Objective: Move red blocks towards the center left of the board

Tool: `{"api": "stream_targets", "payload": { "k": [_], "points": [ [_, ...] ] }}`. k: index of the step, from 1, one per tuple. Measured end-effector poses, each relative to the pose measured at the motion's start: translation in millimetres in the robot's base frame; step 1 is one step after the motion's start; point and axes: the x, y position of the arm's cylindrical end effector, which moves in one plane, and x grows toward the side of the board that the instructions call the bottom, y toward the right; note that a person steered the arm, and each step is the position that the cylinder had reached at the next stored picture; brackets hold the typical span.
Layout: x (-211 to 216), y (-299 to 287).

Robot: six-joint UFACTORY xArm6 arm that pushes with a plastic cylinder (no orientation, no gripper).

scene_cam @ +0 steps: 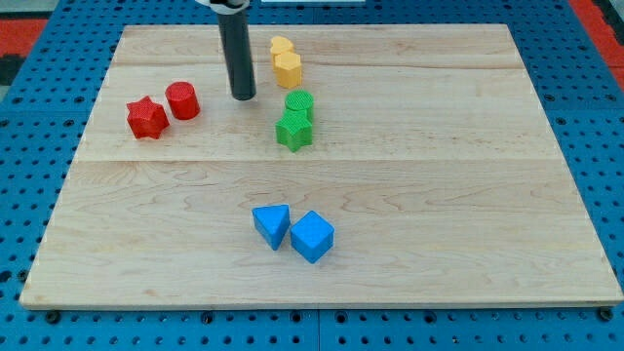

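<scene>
While the rod comes down from the view's top edge, its upper part is cut off by the frame, so only a bit of light grey collar, the dark shaft and my tip (243, 97) show. It's a bare rod, nothing to open or close, and it isn't holding or touching any block. The tip sits on the wooden board (439, 195) between the red pair and the yellow/green stack, a bit nearer the top edge than the bottom.

The red cylinder (182, 100) is just left of the tip, with a small gap. The red star (146, 118) touches it on its lower left, toward the board's left edge.

Right of the tip: two yellow blocks (286, 63) bunched together, shapes hard to make out. Below them a green cylinder (299, 102) pressed against a green star (292, 130).

Near the bottom edge, a blue wedge (272, 225) and a blue cube (312, 236) sit side by side.
</scene>
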Motion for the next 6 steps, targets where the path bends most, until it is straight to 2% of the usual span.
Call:
{"api": "stream_targets", "payload": {
  "k": [1, 2, 4, 6],
  "points": [
    [13, -64],
    [18, -97],
    [-7, -97],
    [-14, -97]
  ]
}}
